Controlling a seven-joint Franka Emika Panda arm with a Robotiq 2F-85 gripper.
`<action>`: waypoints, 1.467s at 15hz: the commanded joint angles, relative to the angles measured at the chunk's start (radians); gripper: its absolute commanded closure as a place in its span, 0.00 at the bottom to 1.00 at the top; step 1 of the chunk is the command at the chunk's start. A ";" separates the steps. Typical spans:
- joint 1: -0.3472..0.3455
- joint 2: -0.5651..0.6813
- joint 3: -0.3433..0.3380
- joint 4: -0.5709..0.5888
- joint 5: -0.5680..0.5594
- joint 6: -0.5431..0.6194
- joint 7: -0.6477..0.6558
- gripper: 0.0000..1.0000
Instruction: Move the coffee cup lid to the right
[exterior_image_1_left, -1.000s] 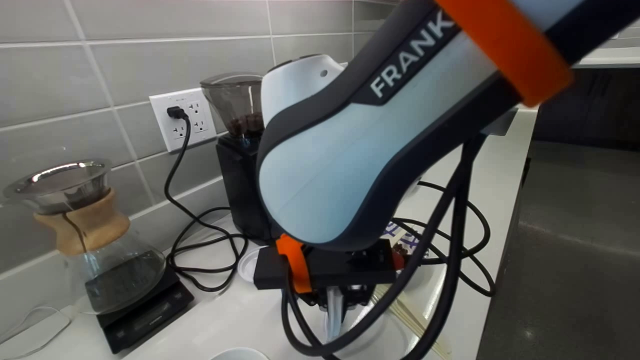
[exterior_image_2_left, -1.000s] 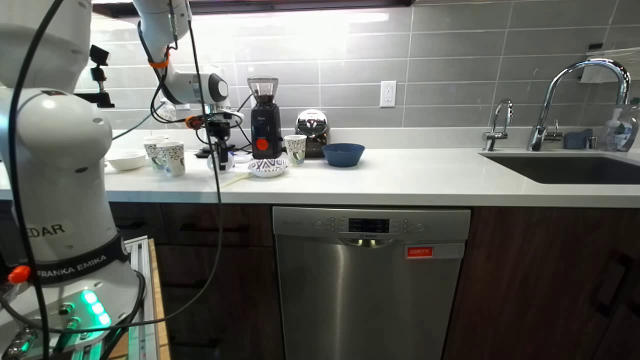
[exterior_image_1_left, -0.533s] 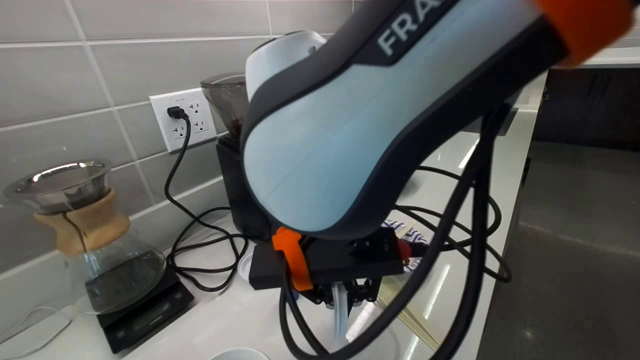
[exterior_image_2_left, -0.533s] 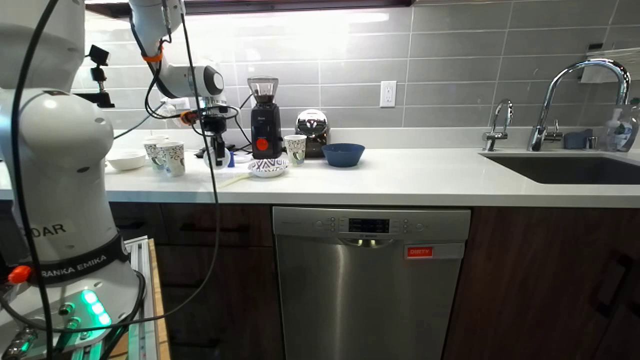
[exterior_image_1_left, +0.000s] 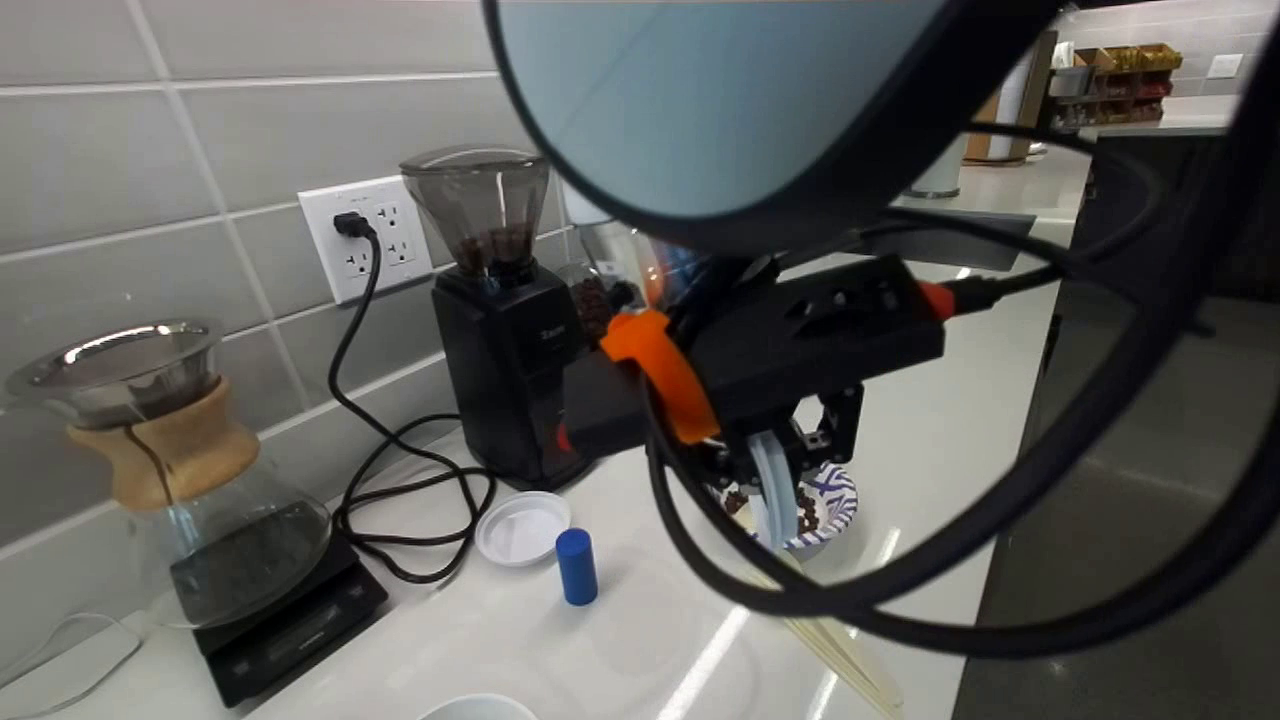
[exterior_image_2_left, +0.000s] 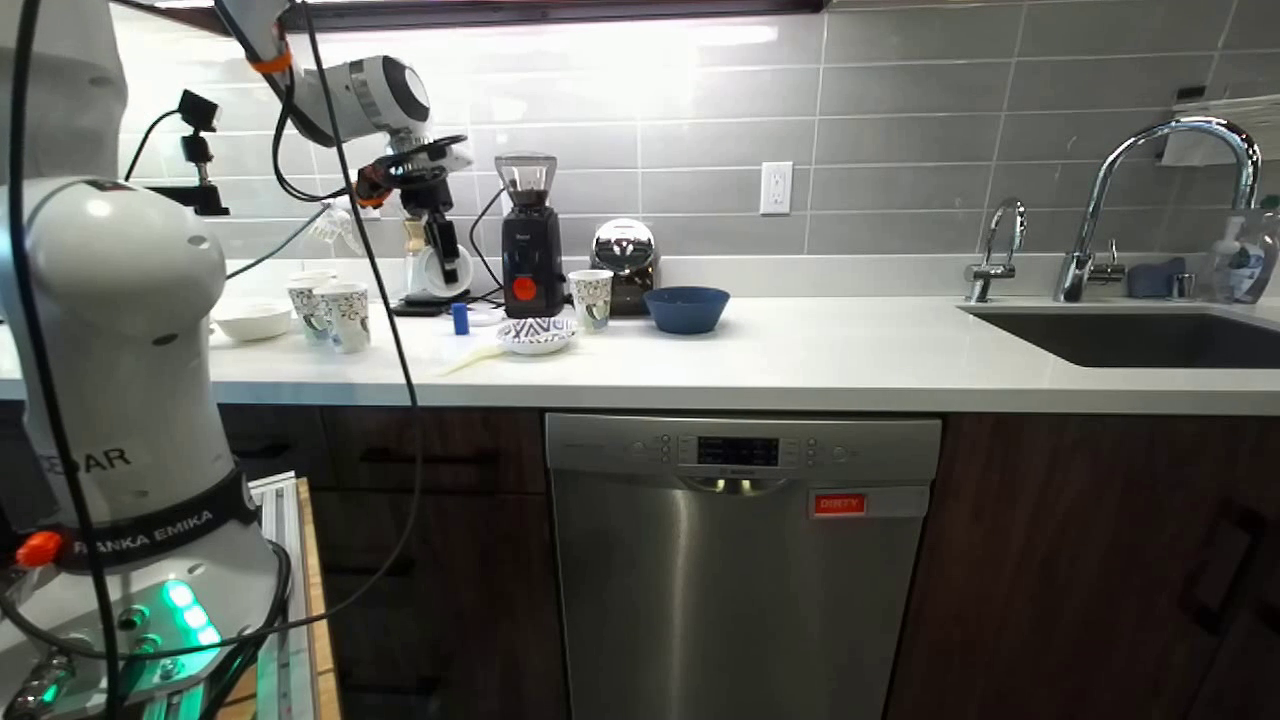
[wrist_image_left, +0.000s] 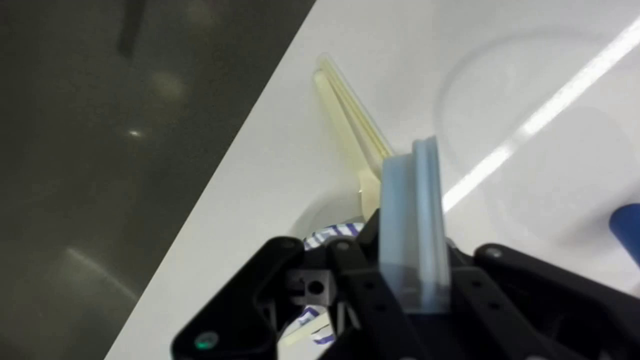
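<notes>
The coffee cup lid (exterior_image_1_left: 774, 495) is whitish, thin and slightly translucent. My gripper (wrist_image_left: 411, 242) is shut on it and holds it on edge, pinched between the two fingers. In the wrist view the lid (wrist_image_left: 415, 210) shows edge-on, pointing away from the jaws. In an exterior view the lid (exterior_image_2_left: 429, 276) shows as a pale round disc behind the dark fingers of the gripper (exterior_image_2_left: 444, 258), raised above the counter. In an exterior view the gripper (exterior_image_1_left: 795, 450) is left of and in front of the patterned bowl, with the lid partly covering the bowl.
A blue-and-white patterned bowl (exterior_image_1_left: 840, 500) with brown beans, pale cutlery (exterior_image_1_left: 835, 660), a blue cylinder (exterior_image_1_left: 577, 568) and a white disc (exterior_image_1_left: 523, 530) lie on the counter. A coffee grinder (exterior_image_2_left: 532, 250), paper cups (exterior_image_2_left: 345, 318) and a blue bowl (exterior_image_2_left: 686, 311) stand nearby.
My gripper has risen from near the counter, carrying the lid up with it and tilting. The blue cylinder and the white disc, hidden or partly hidden before, now show fully.
</notes>
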 joint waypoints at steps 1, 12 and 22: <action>-0.063 -0.083 0.010 -0.012 -0.007 -0.046 -0.094 0.98; -0.130 -0.080 0.018 0.022 -0.044 -0.128 -0.165 0.98; -0.234 0.198 -0.105 0.229 -0.364 -0.191 -0.314 0.98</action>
